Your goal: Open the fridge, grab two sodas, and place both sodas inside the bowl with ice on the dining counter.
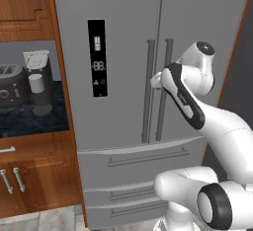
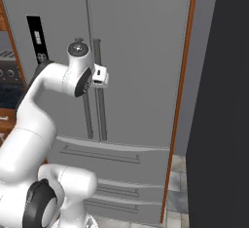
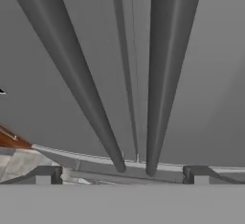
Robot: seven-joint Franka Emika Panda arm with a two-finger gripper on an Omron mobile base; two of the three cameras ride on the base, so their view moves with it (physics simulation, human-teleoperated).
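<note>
Hand view — two bar handles (image 3: 81,74), fridge (image 3: 210,74) shut.

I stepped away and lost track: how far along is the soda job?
Nothing looks done: the fridge doors are shut. In hand: the gripper, jaws wide open and holding nothing, is up at the two door handles. Left: grip a handle, pull the door open, take both sodas and put them in the bowl.
</note>
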